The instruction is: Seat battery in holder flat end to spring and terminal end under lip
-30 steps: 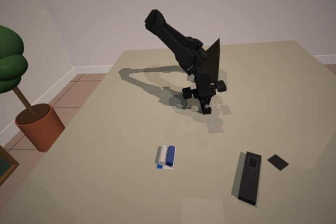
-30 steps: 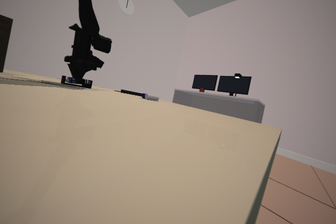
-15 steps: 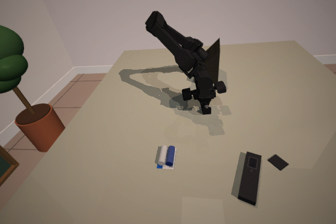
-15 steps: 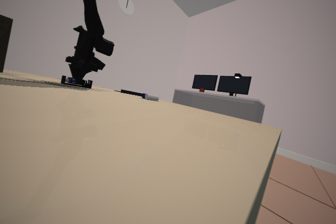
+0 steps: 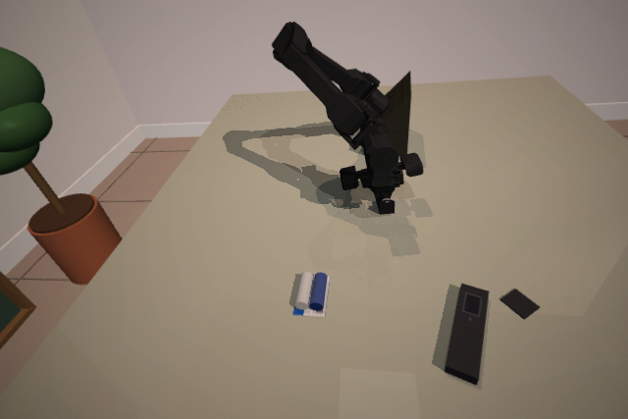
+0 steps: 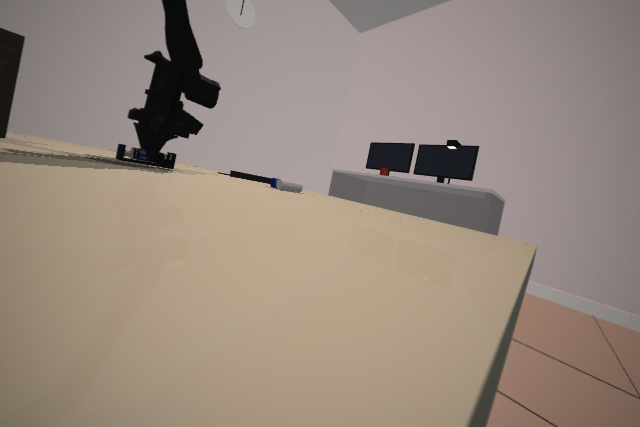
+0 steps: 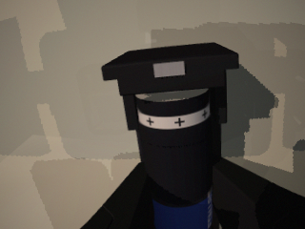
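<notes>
The black holder (image 5: pixel 387 209) (image 6: pixel 120 152) (image 7: pixel 210 53) stands on the table under the arm. My gripper (image 5: pixel 384 195) (image 6: pixel 151 152) (image 7: pixel 177 167) is shut on the battery (image 6: pixel 142 154) (image 7: pixel 176 143), which has a blue body and a black end with a white plus band. The battery lies lengthwise between the holder's end walls. In the wrist view its terminal end is at the lip, which covers the terminal nub and part of the end face. The spring and flat end are out of the wrist view. Whether the battery lies fully flat cannot be told.
A white roll (image 5: pixel 303 290) (image 6: pixel 289 186) and a blue roll (image 5: pixel 318 290) lie on a small card nearer the top camera. A long black device (image 5: pixel 467 336) and a small dark plate (image 5: pixel 519 303) lie to their right. A dark upright panel (image 5: pixel 400 115) stands behind the arm.
</notes>
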`<move>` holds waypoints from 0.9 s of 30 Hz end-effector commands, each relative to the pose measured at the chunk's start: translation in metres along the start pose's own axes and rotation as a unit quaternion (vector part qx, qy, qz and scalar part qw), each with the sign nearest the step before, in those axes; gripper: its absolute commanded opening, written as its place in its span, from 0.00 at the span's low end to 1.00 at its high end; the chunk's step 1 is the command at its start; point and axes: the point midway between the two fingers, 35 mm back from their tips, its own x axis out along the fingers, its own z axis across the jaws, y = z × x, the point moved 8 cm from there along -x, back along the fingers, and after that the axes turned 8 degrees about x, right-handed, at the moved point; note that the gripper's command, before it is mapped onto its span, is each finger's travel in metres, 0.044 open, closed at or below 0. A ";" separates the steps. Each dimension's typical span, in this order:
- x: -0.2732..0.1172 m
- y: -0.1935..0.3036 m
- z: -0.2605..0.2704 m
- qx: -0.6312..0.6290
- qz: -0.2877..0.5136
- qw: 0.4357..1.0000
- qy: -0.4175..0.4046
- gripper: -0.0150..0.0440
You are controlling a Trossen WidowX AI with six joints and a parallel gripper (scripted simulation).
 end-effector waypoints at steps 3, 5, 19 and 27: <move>0.001 -0.005 0.000 0.001 0.004 1.000 0.001 0.40; 0.001 -0.006 0.000 0.001 0.004 1.000 0.001 0.40; 0.001 -0.007 0.000 0.001 0.004 1.000 0.000 0.57; -0.010 -0.007 0.002 0.000 0.004 1.000 0.000 0.57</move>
